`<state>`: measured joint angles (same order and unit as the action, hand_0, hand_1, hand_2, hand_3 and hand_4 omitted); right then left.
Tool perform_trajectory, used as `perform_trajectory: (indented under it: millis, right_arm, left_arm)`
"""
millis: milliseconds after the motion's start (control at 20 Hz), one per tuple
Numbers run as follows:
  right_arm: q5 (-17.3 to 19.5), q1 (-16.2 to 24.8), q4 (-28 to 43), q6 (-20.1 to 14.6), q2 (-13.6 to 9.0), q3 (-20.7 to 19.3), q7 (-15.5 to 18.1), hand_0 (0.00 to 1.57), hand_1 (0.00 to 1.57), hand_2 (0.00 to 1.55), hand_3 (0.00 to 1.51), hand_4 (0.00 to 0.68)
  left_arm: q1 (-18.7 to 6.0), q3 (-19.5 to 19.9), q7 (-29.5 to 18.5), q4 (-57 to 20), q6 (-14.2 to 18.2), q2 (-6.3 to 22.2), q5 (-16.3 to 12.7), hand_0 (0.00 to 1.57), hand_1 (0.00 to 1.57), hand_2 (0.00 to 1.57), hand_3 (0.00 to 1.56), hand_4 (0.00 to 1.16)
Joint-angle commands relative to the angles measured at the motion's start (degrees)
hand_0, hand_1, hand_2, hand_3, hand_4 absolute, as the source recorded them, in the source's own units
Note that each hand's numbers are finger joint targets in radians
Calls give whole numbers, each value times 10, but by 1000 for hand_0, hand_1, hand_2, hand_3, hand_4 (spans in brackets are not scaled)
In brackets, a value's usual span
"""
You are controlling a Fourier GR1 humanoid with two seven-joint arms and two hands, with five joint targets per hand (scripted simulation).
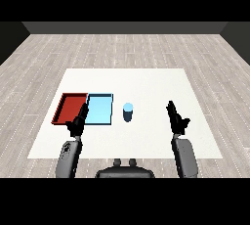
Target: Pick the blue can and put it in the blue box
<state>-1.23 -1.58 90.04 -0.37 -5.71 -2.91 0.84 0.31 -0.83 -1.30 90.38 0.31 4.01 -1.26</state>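
The white table (146,82) lay as a plain square sheet on a floor (122,48) of pale grey wooden planks, and a dark wall (125,27) closed the room at the far end. On the table there were two trays, set side by side and touching along one edge: one red tray (62,110) at the far left and one light blue tray (93,110) just to its right. There was one blue can (128,112), standing upright on the bare table just to the right of the blue tray, apart from it and outside both trays. Two hands showed. The left hand (77,124) hung over the near edges of the two trays, its fingers straight and pointing forward, holding nothing. The right hand (177,119) stood well to the right of the can, its fingers straight and raised with the thumb out to the side, and it too held nothing.
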Motion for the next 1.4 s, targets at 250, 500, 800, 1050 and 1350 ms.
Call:
perform_trajectory:
  millis: [250, 500, 800, 1050, 1350]
  right_arm:
    - [76, -127, -68, -113, 56, 92, -58, 0, 0, 0, 0, 0]
    - [-53, -109, -51, -17, 57, 72, 116, 0, 0, 0, 0, 0]
    - [-58, -130, -96, -23, 57, 70, 139, 0, 0, 0, 0, 0]
    - [-68, -124, -90, 8, 50, 44, 144, 0, 0, 0, 0, 0]
    - [-71, -132, -129, -9, 57, 50, 148, 0, 0, 0, 0, 0]
  left_arm:
    - [25, -12, -16, -21, -23, 9, 20, 0, 0, 0, 0, 0]
    - [11, 32, -213, 23, -48, -20, -47, 0, 0, 0, 0, 0]
    - [3, 46, -248, -3, -62, -12, -52, 0, 0, 0, 0, 0]
    - [-21, 45, -231, -19, -60, -19, -65, 0, 0, 0, 0, 0]
    - [12, 39, -247, -10, -51, -28, -59, 0, 0, 0, 0, 0]
